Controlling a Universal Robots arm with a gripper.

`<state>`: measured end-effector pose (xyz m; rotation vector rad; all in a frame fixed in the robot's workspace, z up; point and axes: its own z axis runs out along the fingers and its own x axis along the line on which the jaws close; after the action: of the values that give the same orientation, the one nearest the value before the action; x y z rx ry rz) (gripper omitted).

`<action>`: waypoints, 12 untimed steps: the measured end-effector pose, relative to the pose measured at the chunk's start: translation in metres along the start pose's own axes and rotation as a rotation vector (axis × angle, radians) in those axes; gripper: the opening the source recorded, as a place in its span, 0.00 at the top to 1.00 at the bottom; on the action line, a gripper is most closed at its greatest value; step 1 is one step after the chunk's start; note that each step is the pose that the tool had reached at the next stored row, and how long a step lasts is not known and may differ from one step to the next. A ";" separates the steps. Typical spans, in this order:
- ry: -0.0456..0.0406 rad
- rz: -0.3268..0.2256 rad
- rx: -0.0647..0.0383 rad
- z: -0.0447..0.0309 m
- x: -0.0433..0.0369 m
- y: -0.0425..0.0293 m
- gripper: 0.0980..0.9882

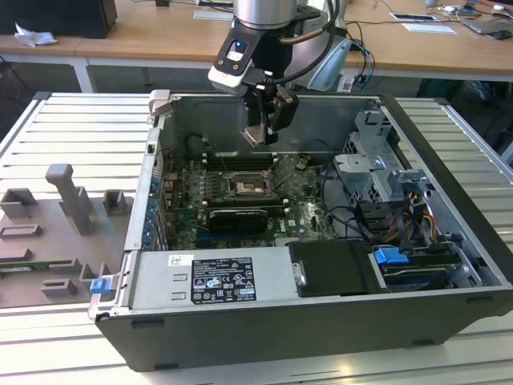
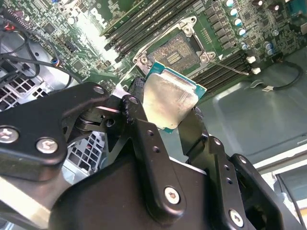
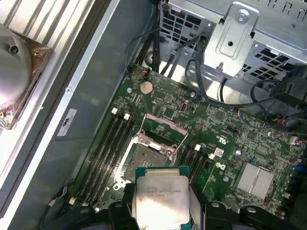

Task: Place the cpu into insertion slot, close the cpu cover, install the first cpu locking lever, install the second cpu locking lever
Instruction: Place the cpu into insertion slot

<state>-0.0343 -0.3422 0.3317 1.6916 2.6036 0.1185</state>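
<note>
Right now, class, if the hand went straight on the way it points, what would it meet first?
Probably the open insertion slot, which lies just ahead of the cpu held in the hand. Depth makes the exact line-up hard to judge.

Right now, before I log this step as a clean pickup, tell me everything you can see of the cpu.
The cpu is a small flat square chip. It has a pale silver-beige metal face, smudged and faintly printed, on a thin green-edged board. The end effector clamps it by two opposite edges, and nothing else appears to touch it. It is held clear above the green motherboard, close to the empty insertion slot, not yet seated.
</note>
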 end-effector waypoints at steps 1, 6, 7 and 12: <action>-0.0007 0.004 0.000 0.0011 0.0000 -0.0001 0.52; -0.0042 0.038 0.000 0.0045 -0.0001 -0.0004 0.52; -0.0050 0.049 0.000 0.0047 -0.0001 -0.0004 0.52; -0.0125 0.129 -0.001 0.0058 -0.0001 -0.0004 0.52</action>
<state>-0.0342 -0.3422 0.3259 1.8528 2.4842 0.1122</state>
